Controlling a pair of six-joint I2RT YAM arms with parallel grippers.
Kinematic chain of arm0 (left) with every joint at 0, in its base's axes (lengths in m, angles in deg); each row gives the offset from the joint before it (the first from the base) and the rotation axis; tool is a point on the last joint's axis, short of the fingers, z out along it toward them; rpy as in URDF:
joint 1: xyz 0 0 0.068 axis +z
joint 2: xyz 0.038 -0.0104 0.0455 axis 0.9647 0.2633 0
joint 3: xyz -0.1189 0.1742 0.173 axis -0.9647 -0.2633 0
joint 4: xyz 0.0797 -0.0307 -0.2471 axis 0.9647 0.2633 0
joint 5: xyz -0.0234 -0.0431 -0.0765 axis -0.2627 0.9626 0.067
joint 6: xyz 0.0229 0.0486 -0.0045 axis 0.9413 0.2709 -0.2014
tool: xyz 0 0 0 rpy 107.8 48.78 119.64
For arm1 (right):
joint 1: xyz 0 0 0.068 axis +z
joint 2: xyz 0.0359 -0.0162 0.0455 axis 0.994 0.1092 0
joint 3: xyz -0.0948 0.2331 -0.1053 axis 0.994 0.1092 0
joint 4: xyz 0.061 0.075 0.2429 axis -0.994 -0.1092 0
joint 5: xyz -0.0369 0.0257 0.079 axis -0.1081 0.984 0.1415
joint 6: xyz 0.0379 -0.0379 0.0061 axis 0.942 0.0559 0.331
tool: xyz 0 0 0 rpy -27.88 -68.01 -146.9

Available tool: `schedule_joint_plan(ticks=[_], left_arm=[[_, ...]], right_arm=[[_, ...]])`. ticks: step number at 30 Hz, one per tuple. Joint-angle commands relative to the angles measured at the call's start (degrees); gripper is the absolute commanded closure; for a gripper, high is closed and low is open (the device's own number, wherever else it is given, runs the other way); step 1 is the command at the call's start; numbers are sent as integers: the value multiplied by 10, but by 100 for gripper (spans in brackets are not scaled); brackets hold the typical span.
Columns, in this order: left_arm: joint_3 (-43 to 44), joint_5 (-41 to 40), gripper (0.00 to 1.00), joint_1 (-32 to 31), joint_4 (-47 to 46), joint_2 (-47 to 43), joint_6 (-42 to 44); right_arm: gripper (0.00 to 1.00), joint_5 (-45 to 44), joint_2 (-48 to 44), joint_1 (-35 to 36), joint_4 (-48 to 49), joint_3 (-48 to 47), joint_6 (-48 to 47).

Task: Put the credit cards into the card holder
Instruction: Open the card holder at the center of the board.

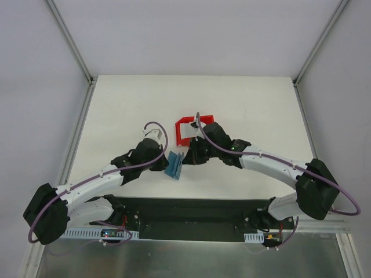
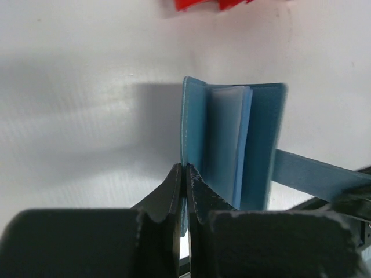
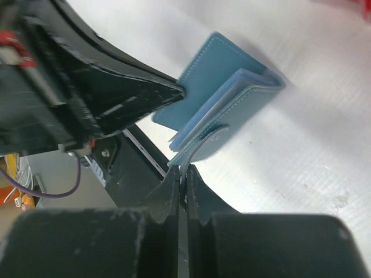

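Card holder [image 1: 175,165] hangs spread open between both claws, just at 7 o'clock of the red bin [image 1: 178,133]. Left gripper [image 2: 184,174] is clenched on one cover. Right gripper [image 3: 183,172] is clenched on the snap tab [image 2: 307,174]. Judgement: the opposed grips keep the inner pockets [image 2: 226,139] exposed for loading. No credit cards are identifiable in the pockets or elsewhere; the bin is only partly hidden by the arm.

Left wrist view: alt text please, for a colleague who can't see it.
The left gripper is shut on the edge of one cover of the teal card holder, which stands open against the white table, paler inner pockets showing. Its snap tab stretches right; a red bin peeks in at top.
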Motion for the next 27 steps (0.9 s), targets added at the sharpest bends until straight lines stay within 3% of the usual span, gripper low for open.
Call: schedule_joint_plan(ticks=[1,8,14,22,25,27], left_arm=[[-34,-77,100,-6,10,-32,-87],[-60,-78,100,-6,23,-43,-139],[-81,-91,100,-6,27,-68,-122],[-78,-64,100,-10,27,-88,-92],[-77,-54,100,-11,26,-87,-93],[-74,-42,100,-15,27,-91,-99]], right_arm=[[100,20,23,12,12,-62,-7],[100,13,51,14,4,-55,-3],[98,-22,-10,-27,-17,30,-16],[98,-48,-5,-58,-51,112,-37],[97,-79,17,-58,-57,113,-44],[99,-140,39,-55,-113,88,-50]])
